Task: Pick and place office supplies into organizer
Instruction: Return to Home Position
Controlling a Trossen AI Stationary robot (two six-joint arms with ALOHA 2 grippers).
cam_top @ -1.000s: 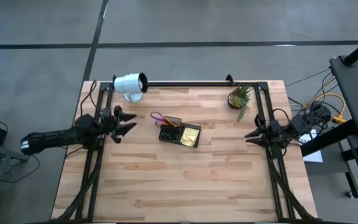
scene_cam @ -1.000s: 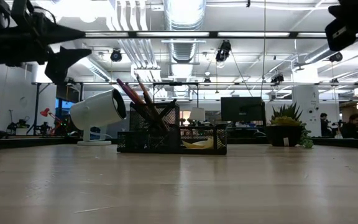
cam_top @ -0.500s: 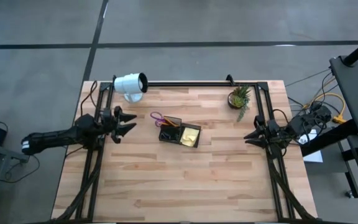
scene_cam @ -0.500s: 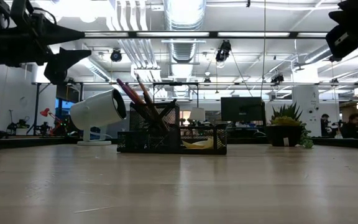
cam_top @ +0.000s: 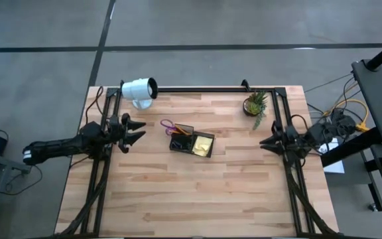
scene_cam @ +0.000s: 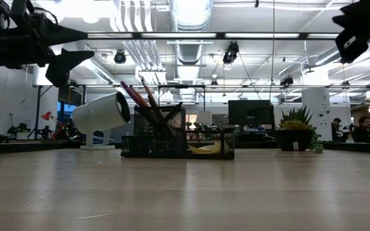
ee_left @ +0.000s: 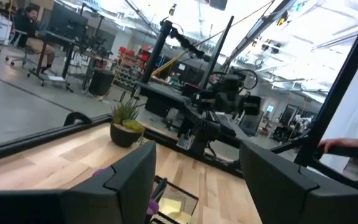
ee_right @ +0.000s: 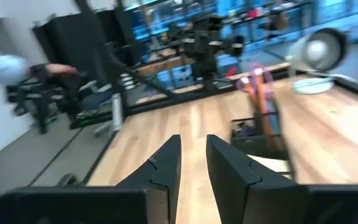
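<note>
Here the organizer (cam_top: 192,142) stands mid-bench (cam_top: 178,199), holding the yellow sticky-note pad (cam_top: 203,145), the pens (scene_cam: 139,96) and the purple-handled scissors (cam_top: 168,124); the left pincer (cam_top: 140,131) hangs spread wide near its left; the right pincer (cam_top: 264,143), at the bench's right edge, shows 1 narrow gap between its fingers.

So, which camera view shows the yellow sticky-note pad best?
The high view: the yellow sticky-note pad lies in full sight inside the black organizer. The low view shows only a yellow sliver through the mesh, the left wrist view most of the pad; the right wrist view hardly shows it.
</note>
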